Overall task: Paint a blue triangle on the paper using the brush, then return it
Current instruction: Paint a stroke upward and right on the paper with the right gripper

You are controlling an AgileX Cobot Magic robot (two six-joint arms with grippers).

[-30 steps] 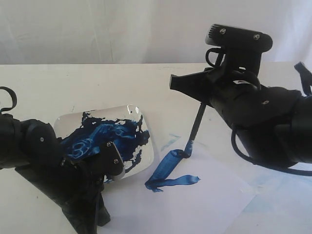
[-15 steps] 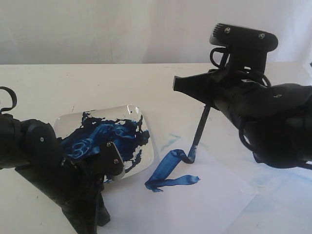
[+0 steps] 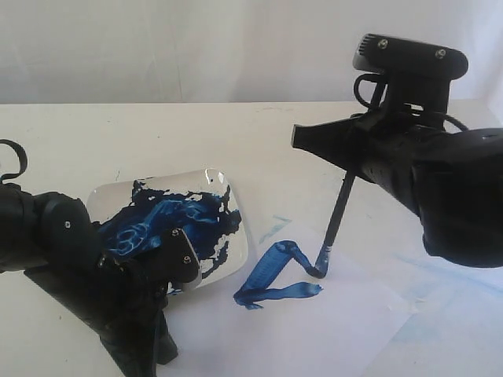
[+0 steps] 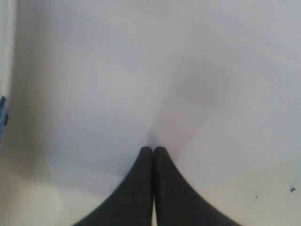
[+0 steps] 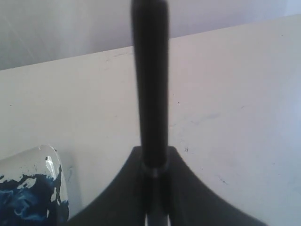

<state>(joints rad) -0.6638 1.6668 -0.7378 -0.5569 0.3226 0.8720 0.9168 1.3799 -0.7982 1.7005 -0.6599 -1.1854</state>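
My right gripper (image 3: 346,163) is shut on the black handle of the brush (image 3: 338,221), which slants down to the paper (image 3: 314,338). Its blue tip touches the sheet at the end of a fresh stroke. The blue triangle (image 3: 271,279) shows as two thick dark-blue strokes meeting at the lower left, with a short curl running from the top corner to the brush tip. In the right wrist view the brush (image 5: 149,84) stands out from between the fingers of my right gripper (image 5: 153,157). My left gripper (image 4: 153,149) is shut and empty, its tips resting on the paper (image 4: 141,70). In the exterior view my left gripper (image 3: 157,349) is at the sheet's left edge.
A square white dish (image 3: 110,196) smeared with dark blue paint sits left of the paper, behind my left arm; its corner also shows as the dish (image 5: 28,188). Faint pale-blue smears mark the table at right (image 3: 440,275). A white backdrop closes off the rear.
My right gripper has carried the brush rightward and toward the front. The brush tip dragged a short new stroke from the triangle's top corner. The left arm has stayed still.
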